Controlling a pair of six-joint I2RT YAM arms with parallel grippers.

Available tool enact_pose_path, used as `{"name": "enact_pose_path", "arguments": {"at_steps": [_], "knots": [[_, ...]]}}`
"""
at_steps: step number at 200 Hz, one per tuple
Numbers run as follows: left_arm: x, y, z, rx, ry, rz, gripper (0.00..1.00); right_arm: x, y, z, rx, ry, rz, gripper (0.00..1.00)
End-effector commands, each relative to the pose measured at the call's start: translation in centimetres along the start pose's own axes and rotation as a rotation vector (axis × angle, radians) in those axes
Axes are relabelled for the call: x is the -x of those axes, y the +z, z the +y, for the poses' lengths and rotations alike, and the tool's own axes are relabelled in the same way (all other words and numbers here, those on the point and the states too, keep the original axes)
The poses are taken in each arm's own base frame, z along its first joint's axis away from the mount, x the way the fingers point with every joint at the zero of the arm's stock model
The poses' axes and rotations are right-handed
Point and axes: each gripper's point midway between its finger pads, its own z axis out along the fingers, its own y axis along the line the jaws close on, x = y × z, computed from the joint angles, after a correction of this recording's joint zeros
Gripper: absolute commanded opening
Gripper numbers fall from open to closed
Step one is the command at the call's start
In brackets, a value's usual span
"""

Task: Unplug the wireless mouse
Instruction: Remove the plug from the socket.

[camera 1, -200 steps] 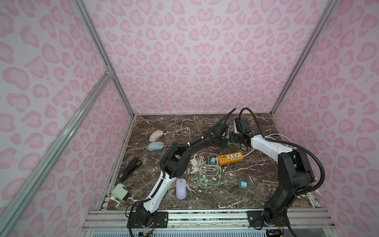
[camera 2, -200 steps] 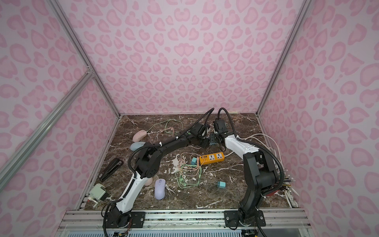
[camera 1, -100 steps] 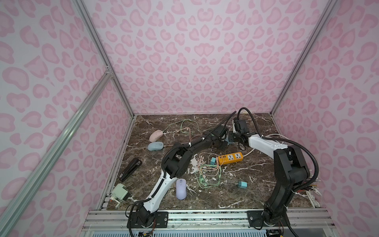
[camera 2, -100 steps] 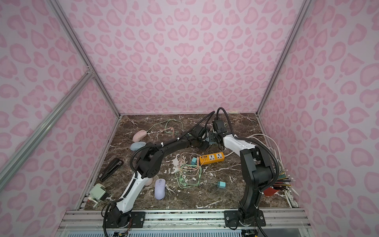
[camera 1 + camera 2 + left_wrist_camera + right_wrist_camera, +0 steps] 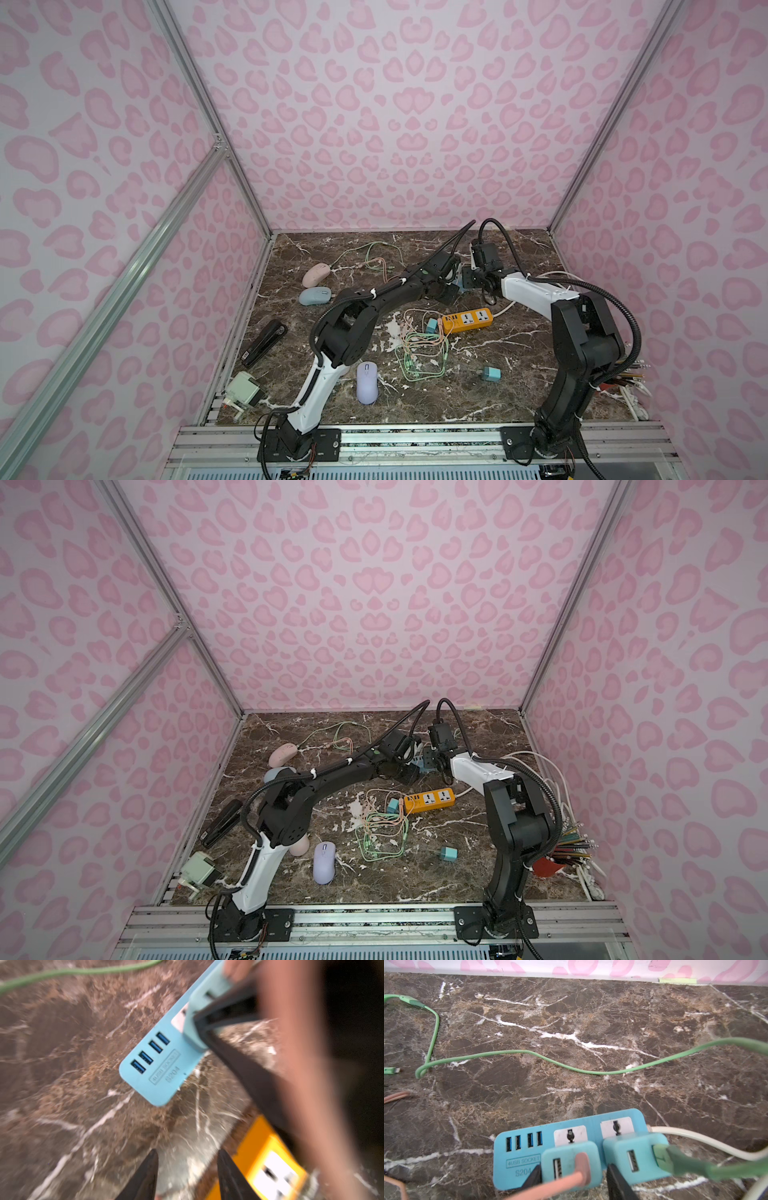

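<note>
1. Our right gripper was closing on the adapter at the frame's bottom, likely to pull it from the strip.
2. Our left gripper hovered open and empty, perhaps to brace the strip.
3. The pink mouse, which we took for the target, lay left of centre, well apart.

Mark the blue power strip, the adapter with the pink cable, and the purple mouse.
blue power strip [image 5: 522, 1164]: right wrist view, on its printed label.
adapter with the pink cable [image 5: 566, 1150]: right wrist view, on its face beside the pink plug.
purple mouse [image 5: 367, 384]: in a top view, mid-back.
</note>
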Motion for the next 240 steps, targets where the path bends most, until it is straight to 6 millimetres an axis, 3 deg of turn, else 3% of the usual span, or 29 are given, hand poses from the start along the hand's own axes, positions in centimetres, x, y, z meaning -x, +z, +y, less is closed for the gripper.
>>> {"name": "enact_pose_path", "arguments": {"at_steps": [1, 25, 44, 72, 107, 127, 149, 187, 240], "knots": [[1.0, -3.5, -1.0, -0.069, -0.021, -0.064, 0.51, 0.9, 0.3, 0.2, 0.003, -0.001, -0.044, 0.39], [0.8, -6.9, 0.1, -0.133, -0.121, -0.12, 0.53, 0.8, 0.0, 0.3, 0.016, 0.003, -0.051, 0.23], [1.0, -8.5, 1.0, -0.201, -0.201, -0.148, 0.53, 0.7, -0.5, 0.2, 0.017, 0.011, -0.052, 0.17], [0.6, -7.9, 2.0, -0.172, -0.205, -0.125, 0.53, 0.6, -2.2, 0.3, 0.009, 0.015, -0.066, 0.16], [0.9, -7.5, 1.8, -0.19, -0.214, -0.131, 0.52, -0.7, -4.4, 0.0, 0.011, 0.023, -0.056, 0.16], [0.8, -5.5, 2.3, -0.18, -0.218, -0.103, 0.52, -1.5, -5.3, 0.5, 0.061, 0.037, -0.053, 0.16], [0.1, -2.0, 3.0, -0.142, -0.211, -0.043, 0.5, -2.5, -5.6, 0.5, 0.074, 0.045, -0.04, 0.16], [-1.1, 3.0, 1.7, -0.111, -0.16, 0.058, 0.49, -3.9, -3.8, 0.6, 0.08, 0.063, 0.006, 0.16], [-2.0, 5.5, 1.4, 0.024, -0.062, 0.122, 0.49, -4.6, -2.5, 0.9, 0.085, 0.083, 0.04, 0.15]]}}
